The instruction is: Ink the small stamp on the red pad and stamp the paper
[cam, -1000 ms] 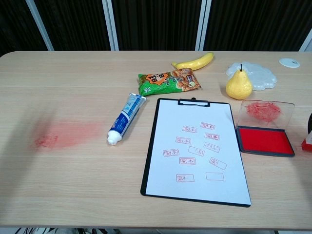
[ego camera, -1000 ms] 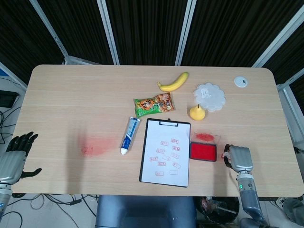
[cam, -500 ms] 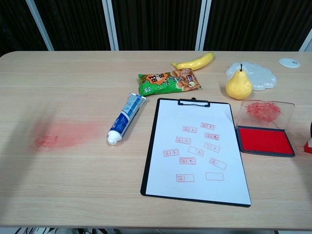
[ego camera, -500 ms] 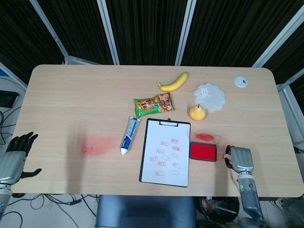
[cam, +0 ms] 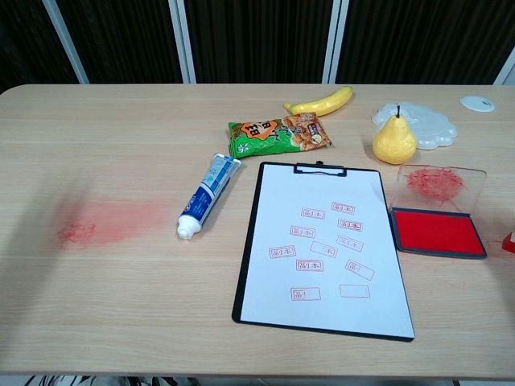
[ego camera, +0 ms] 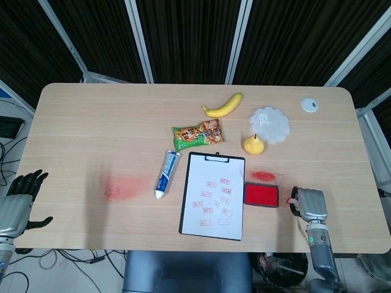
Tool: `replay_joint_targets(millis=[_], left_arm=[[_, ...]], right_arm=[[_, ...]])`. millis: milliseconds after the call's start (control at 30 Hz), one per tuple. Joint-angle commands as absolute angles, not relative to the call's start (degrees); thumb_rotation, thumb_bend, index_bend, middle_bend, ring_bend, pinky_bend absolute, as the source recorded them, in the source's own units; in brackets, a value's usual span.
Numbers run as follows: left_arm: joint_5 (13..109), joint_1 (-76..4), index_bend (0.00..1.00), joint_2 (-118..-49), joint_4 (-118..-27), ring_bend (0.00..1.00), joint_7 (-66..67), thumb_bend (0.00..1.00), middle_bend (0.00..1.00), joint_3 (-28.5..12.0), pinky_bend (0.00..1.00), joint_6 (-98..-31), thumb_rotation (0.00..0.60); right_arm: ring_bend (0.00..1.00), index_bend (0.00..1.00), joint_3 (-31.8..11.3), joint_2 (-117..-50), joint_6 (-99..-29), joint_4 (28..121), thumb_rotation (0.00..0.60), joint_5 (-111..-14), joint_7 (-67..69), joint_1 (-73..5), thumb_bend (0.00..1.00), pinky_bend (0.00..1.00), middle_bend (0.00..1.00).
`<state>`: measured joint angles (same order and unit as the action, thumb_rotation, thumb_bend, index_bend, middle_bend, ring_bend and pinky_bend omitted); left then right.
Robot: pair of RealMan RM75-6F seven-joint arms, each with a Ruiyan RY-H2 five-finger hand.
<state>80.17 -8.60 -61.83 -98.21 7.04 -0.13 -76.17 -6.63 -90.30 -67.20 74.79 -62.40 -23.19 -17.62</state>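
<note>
The open red ink pad (ego camera: 261, 194) (cam: 434, 232) lies just right of the clipboard, its clear lid (cam: 438, 186) folded back and smeared red. The clipboard's white paper (ego camera: 213, 195) (cam: 326, 249) carries several red stamp marks. My right hand (ego camera: 310, 204) rests on the table to the right of the pad, fingers curled around the small stamp (ego camera: 292, 198). Only a red corner of the stamp (cam: 509, 242) shows at the chest view's right edge. My left hand (ego camera: 21, 198) hangs off the table's front left corner, fingers spread and holding nothing.
A toothpaste tube (ego camera: 165, 174) lies left of the clipboard; a snack packet (ego camera: 198, 134), a banana (ego camera: 223, 106), a pear (ego camera: 254, 144) and a white scalloped dish (ego camera: 270, 124) lie behind the clipboard. A white disc (ego camera: 310, 105) sits far right. A red smear (ego camera: 122, 186) marks the table at left.
My right hand has drifted slightly right and toward the table's front, away from the pad, carrying the stamp. In the chest view the stamp has slid almost out of frame. The left hand is unchanged.
</note>
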Motion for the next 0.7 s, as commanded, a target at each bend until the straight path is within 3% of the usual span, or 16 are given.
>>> replay_joint_targets(millis=[33,700], left_arm=[[80.2,-8.6,0.0,-61.82,-98.24,0.0,7.05,0.02,0.0,-0.14,0.0,-76.17,0.6],[80.18,-8.55,0.0,-61.6,-98.46,0.0,7.17,0.02,0.0,-0.12,0.0,-75.99,0.6]], right_arm=[[0.73,0.74,-6.68,-90.26,-67.15,74.79,0.6,-62.41,-23.24,-17.63,0.39,0.77,0.64],[0.73,0.6,-6.9,-89.62,-65.85,75.55,0.6,-61.3,-24.56,-17.87,0.42,0.77,0.55]])
